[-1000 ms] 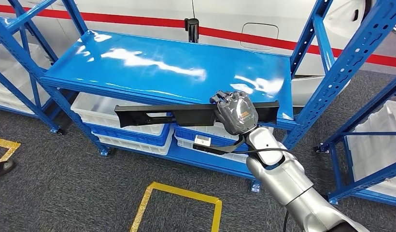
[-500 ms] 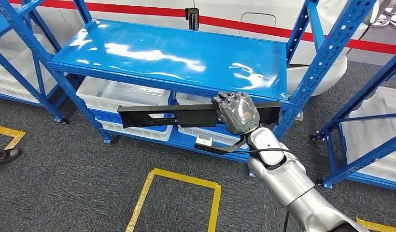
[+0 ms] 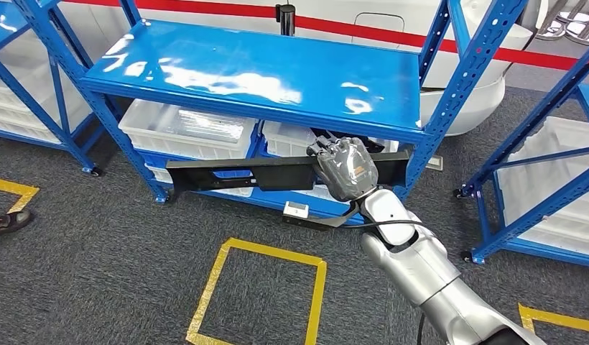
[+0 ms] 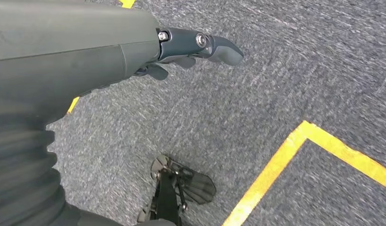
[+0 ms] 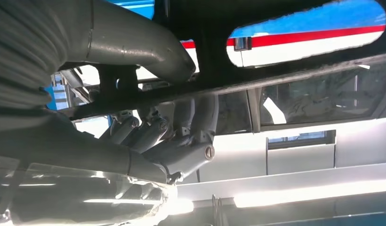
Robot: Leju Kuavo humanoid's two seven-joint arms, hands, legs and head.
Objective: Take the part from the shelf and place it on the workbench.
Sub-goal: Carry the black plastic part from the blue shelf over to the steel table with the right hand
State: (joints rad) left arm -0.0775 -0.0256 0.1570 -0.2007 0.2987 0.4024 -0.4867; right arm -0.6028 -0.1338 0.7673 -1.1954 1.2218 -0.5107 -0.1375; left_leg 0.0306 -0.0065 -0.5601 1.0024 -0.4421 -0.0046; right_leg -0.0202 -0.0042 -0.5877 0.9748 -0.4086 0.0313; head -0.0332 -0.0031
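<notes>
A long, flat black part (image 3: 234,175) with slots hangs level in the air in front of the blue shelf (image 3: 263,79). My right hand (image 3: 347,169) grips it near its right end, fingers wrapped over its top edge. In the right wrist view the dark part (image 5: 285,33) crosses between my thumb and curled fingers (image 5: 181,136). My left hand (image 4: 111,52) hangs over the grey carpet, holding nothing, fingers loosely extended.
White bins (image 3: 184,129) sit on the shelf's lower level. Blue uprights (image 3: 467,79) stand to the right, with another rack (image 3: 543,180) beyond. Yellow floor tape (image 3: 263,287) marks a square on the grey carpet. A shoe (image 3: 8,221) shows at the left edge.
The whole scene has shifted: the shelf has slid upward and away in the picture as the camera backed off. The part has stayed in my right hand, off the shelf top.
</notes>
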